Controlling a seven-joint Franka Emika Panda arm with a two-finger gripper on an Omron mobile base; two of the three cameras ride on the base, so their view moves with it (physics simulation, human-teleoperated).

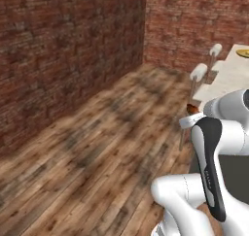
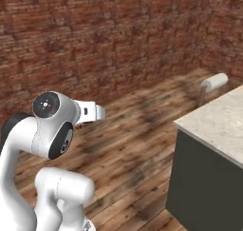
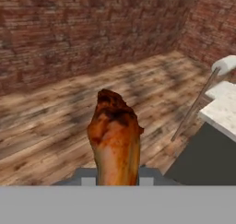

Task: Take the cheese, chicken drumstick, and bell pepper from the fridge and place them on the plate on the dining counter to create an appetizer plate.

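The gripper (image 3: 117, 181) is clamped narrow on the chicken drumstick (image 3: 115, 138), which rises from the bottom centre of the hand view with its thick, browned end upward. Gripped low on its narrow part, the meat stands clear in front of the camera, so it can likely travel without brushing anything. In the left base view a sliver of the drumstick (image 1: 193, 109) peeks out at right of centre, just above the arm's white gripper.

The bench (image 2: 216, 123) sits at the right edge of the right base view, pale stone over a dark base, with a white-backed stool (image 2: 213, 81) beyond its far corner. At the upper right corner of the left base view a yellow rim, probably the plate (image 1: 243, 53), rests on the stone. The arm is carried high and folded, seemingly so the load clears the bench edge on approach.
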